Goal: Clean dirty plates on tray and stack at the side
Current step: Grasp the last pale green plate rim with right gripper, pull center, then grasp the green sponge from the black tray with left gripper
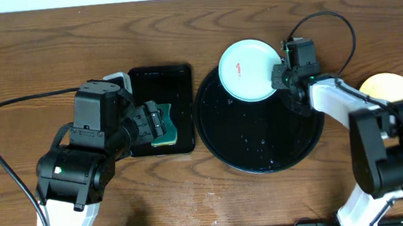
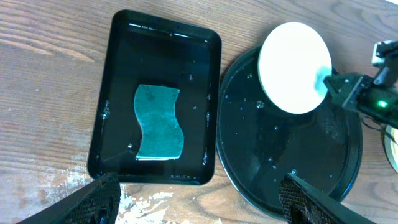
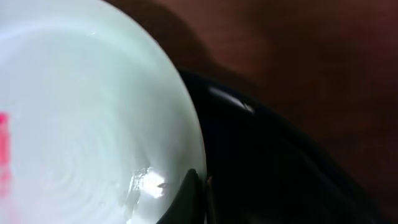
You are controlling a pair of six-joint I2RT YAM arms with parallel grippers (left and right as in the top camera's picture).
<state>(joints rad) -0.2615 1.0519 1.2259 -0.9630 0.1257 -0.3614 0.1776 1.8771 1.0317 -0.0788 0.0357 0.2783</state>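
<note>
A pale mint-white plate (image 1: 247, 71) with a small red smear is tilted over the far left rim of the round black tray (image 1: 262, 133). My right gripper (image 1: 281, 77) is shut on the plate's right edge. In the right wrist view one finger (image 3: 194, 198) pinches the rim of the plate (image 3: 93, 112) above the tray (image 3: 267, 168). A pale yellow plate (image 1: 394, 95) lies on the table at the right, partly behind the right arm. A third plate is not in view. My left gripper (image 2: 199, 199) is open and empty above a green sponge (image 2: 158, 121).
The sponge lies in a wet rectangular black tray (image 2: 118, 74) left of the round tray (image 2: 292, 155). The plate (image 2: 292, 65) also shows in the left wrist view. White scuffs mark the wood near the front. Cables trail from both arms.
</note>
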